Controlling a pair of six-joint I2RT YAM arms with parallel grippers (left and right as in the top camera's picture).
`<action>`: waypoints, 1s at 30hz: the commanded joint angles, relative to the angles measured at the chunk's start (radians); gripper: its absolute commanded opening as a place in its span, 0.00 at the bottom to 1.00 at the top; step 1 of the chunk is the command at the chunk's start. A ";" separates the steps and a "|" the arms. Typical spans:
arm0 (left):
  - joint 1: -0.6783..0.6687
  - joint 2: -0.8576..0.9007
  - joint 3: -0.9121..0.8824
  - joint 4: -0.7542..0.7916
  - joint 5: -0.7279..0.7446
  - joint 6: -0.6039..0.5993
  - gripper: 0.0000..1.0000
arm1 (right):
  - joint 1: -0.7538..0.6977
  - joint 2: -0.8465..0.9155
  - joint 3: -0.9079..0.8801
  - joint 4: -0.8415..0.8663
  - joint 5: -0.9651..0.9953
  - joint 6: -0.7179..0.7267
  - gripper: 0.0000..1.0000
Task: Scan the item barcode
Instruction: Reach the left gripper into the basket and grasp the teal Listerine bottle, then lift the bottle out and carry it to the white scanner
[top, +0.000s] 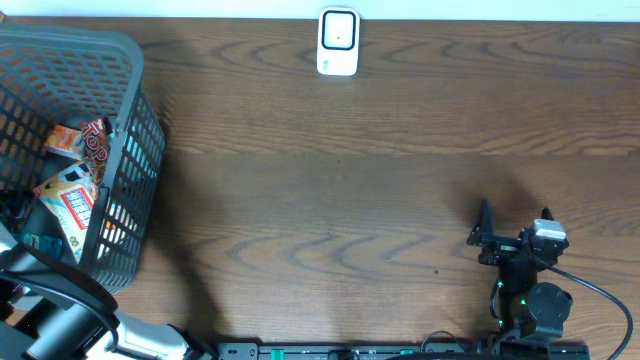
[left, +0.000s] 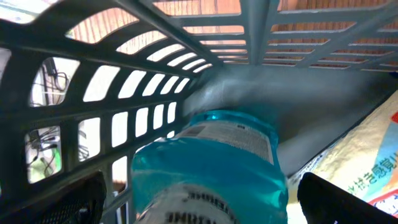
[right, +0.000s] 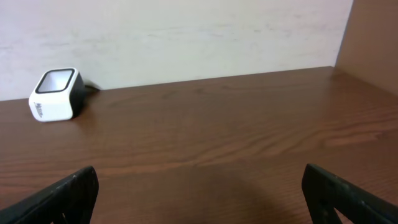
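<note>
In the left wrist view a teal-blue bottle with a white printed label lies inside the grey slatted basket. My left gripper is open around it, one finger on each side, with a gap between each finger and the bottle. The white barcode scanner stands at the table's far edge and also shows in the right wrist view. At the front right of the table my right gripper is open and holds nothing.
The basket fills the left end of the table and holds snack packets. A yellow packet lies right beside the bottle. My left arm reaches into the basket from the front.
</note>
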 joint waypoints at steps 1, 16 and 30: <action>0.004 0.008 -0.072 0.039 -0.002 0.006 0.98 | -0.006 -0.005 -0.002 -0.002 -0.008 0.002 0.99; 0.004 -0.031 -0.079 0.064 0.043 -0.008 0.59 | -0.006 -0.005 -0.002 -0.002 -0.008 0.002 0.99; 0.004 -0.503 0.079 0.186 0.489 -0.032 0.60 | -0.006 -0.005 -0.002 -0.002 -0.008 0.002 0.99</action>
